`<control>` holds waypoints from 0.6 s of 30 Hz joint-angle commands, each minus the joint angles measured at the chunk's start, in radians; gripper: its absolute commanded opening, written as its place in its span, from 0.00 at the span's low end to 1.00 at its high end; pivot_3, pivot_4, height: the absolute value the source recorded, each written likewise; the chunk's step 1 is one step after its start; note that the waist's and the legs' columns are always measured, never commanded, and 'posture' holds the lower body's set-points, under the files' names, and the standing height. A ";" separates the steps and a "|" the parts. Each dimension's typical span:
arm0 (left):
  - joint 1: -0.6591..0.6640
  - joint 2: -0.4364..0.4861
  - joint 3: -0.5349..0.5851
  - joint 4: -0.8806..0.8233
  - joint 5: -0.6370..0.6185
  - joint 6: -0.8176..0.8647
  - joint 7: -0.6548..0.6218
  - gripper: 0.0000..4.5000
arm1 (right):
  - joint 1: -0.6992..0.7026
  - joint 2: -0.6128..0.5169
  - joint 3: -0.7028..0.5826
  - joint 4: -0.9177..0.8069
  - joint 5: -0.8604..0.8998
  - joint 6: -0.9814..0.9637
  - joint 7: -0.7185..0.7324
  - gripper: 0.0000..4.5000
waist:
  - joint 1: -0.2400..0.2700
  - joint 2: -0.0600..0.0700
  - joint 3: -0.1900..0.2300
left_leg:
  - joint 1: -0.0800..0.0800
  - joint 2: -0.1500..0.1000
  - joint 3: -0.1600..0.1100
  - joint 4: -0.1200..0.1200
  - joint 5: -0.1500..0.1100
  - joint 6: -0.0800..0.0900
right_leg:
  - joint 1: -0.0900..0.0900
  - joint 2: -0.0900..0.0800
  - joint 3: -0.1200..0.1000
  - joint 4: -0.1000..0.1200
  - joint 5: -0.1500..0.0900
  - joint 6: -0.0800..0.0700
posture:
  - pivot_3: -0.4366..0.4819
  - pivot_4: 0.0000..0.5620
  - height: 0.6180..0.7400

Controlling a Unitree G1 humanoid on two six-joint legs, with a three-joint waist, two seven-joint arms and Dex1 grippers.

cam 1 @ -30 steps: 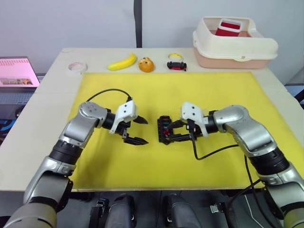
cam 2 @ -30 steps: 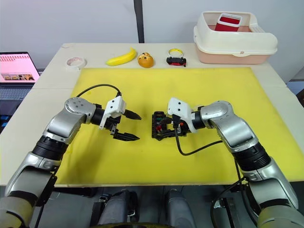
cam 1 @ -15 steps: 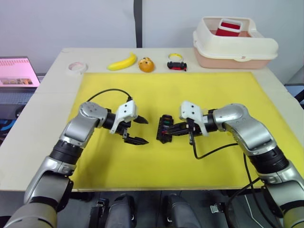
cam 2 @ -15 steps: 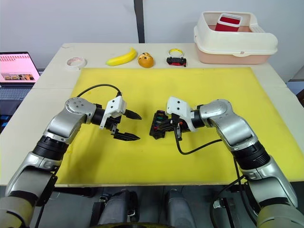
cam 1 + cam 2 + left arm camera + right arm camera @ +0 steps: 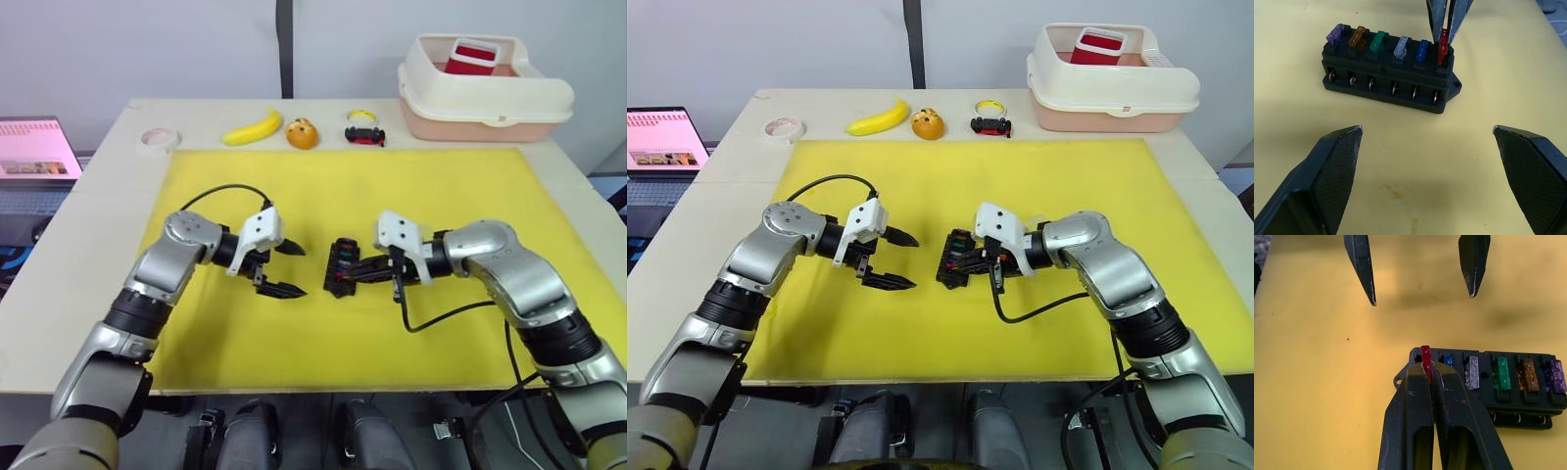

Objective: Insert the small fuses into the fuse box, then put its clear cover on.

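Note:
The black fuse box (image 5: 1388, 81) lies mid-mat between my arms, also seen from the head (image 5: 343, 264). Its top row holds purple, amber, green, grey and blue small fuses (image 5: 1378, 41). At the end slot stands a red fuse (image 5: 1425, 355), and my right gripper (image 5: 1428, 369) is shut on it from above. My left gripper (image 5: 297, 270) hangs open a short way to the left of the box, touching nothing. Its two fingers (image 5: 1337, 161) frame the box from a distance. The clear cover is partly hidden behind my right gripper.
The yellow mat (image 5: 441, 196) covers most of the table. Along the back edge sit a tape roll (image 5: 159, 138), a banana (image 5: 253, 127), an orange ball (image 5: 302, 133) and a small toy car (image 5: 364, 132). A cream bin (image 5: 485, 93) stands back right, a laptop (image 5: 34, 147) off the left.
The right gripper has shifted a little at the box's end, and the box has turned slightly compared with a second ago. The left arm has stayed still.

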 commanded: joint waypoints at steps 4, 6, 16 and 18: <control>-0.021 -0.001 -0.001 -0.013 -0.007 -0.016 -0.002 1.00 | 0.006 0.022 -0.076 -0.077 0.096 0.063 -0.033 0.02 | 0.000 0.000 0.000 | 0.000 0.000 0.000 0.000 0.000 0.000 | 0.000 0.000 0.000 0.000 0.000 0.000 | 0.48 0.27 0.99; -0.021 -0.002 -0.002 -0.013 -0.007 -0.016 -0.002 1.00 | 0.015 0.026 -0.085 -0.088 0.108 0.068 -0.045 0.02 | 0.001 0.000 0.000 | 0.000 0.000 0.000 0.000 0.000 0.000 | 0.000 0.000 0.000 0.000 0.000 0.000 | 0.48 0.27 0.99; -0.023 -0.003 -0.003 -0.013 -0.006 -0.016 -0.005 1.00 | 0.074 0.014 -0.078 -0.116 0.101 0.038 -0.085 0.02 | 0.000 0.000 0.000 | 0.000 0.000 0.000 0.000 0.000 0.000 | 0.000 0.000 0.000 0.000 0.000 0.000 | 0.48 0.27 0.99; -0.025 -0.003 -0.003 -0.012 -0.007 -0.017 -0.006 1.00 | 0.078 0.015 -0.076 -0.110 0.095 0.024 -0.089 0.02 | 0.000 0.000 0.000 | 0.000 0.000 0.000 0.000 0.000 0.000 | 0.000 0.000 0.000 0.000 0.000 0.000 | 0.48 0.27 0.99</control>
